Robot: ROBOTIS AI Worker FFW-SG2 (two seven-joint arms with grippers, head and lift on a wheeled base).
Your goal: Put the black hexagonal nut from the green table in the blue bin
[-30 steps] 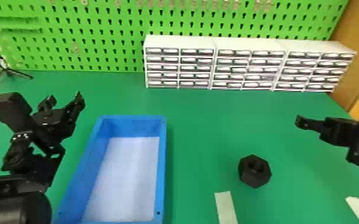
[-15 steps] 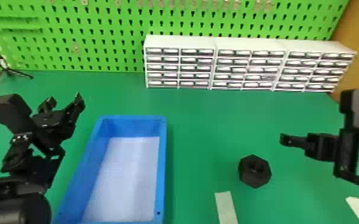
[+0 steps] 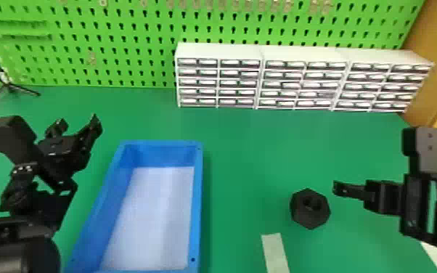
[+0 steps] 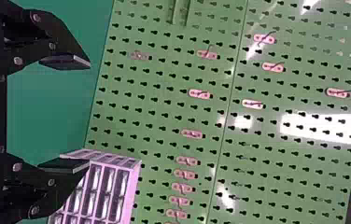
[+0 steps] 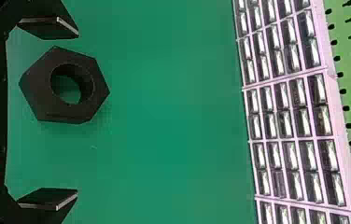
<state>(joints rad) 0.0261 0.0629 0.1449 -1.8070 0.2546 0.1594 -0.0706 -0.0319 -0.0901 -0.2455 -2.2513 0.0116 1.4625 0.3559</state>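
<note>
My right gripper [image 3: 341, 189] is above the table, just right of the black hexagonal nut [image 3: 310, 209], which lies on the green table [image 3: 250, 152]. In the right wrist view the right gripper [image 5: 76, 114] stands open, and the nut [image 5: 33, 95] shows between its fingers, nearer to one of them, untouched. The blue bin [image 3: 199, 203] stands left of the nut, with nothing in it. Parked left of the bin is my left gripper [image 3: 78, 127]; in the left wrist view this left gripper [image 4: 89, 114] is open with nothing between its fingers.
White drawer cabinets [image 3: 305, 54] line the table's back before a green pegboard [image 3: 119, 47]. A small black tripod [image 3: 9, 87] stands at the back left. Pale tape strips [image 3: 275, 252] lie near the front. An orange-brown panel [image 3: 424, 72] rises at the right.
The right arm has moved left, toward the nut, bringing its gripper close beside it. The left arm, nut and bin have kept their places.
</note>
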